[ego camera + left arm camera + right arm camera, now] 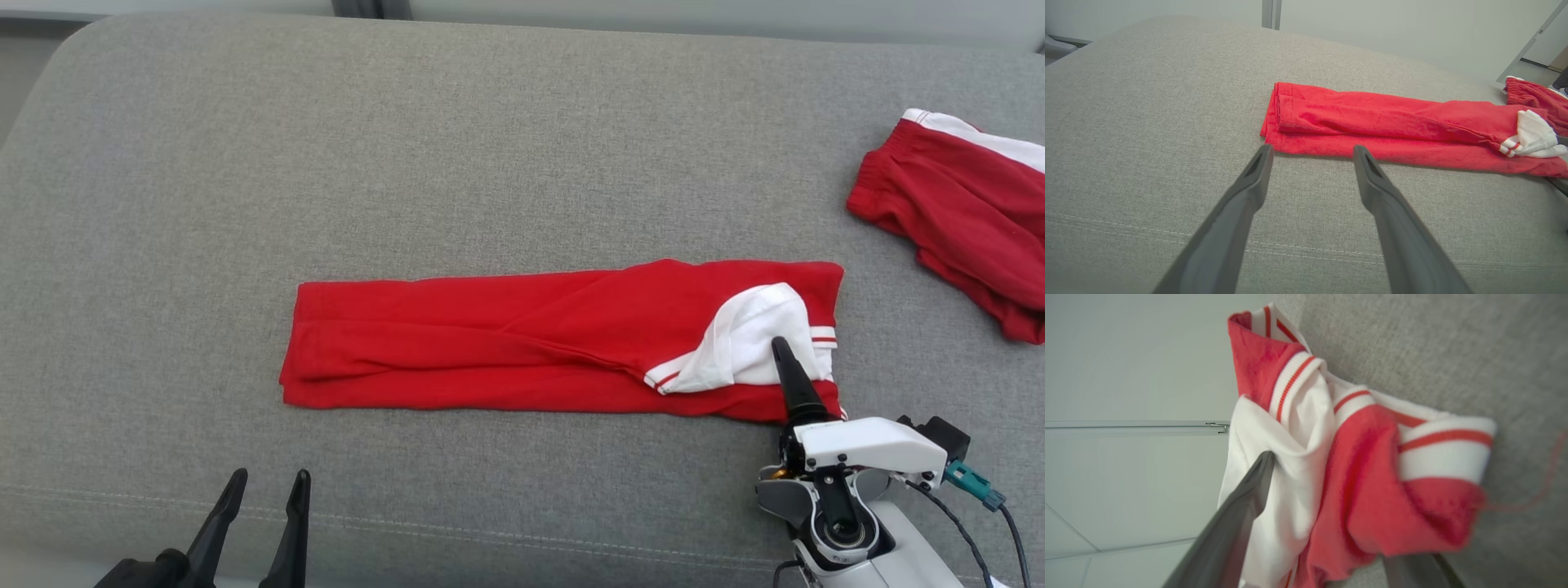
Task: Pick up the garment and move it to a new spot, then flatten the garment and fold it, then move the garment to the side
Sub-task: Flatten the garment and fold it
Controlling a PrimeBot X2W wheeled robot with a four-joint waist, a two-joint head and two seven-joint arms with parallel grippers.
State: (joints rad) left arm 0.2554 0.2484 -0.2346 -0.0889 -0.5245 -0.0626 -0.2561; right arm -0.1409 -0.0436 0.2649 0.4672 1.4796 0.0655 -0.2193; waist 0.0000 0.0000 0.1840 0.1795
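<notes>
Lying lengthwise-folded nearer the front edge of the grey woven-fabric cushion (522,139), the red knit garment with white striped trim (522,343) is awaiting, I judge, its crosswise fold and move aside. The right gripper (790,380) is straddling its white right end, fingers spread; the left gripper (1311,150) is hanging spread near the garment's left end.

Bright, even light, faint shadows; the garment (1363,490) is blurred in the right wrist view.
</notes>
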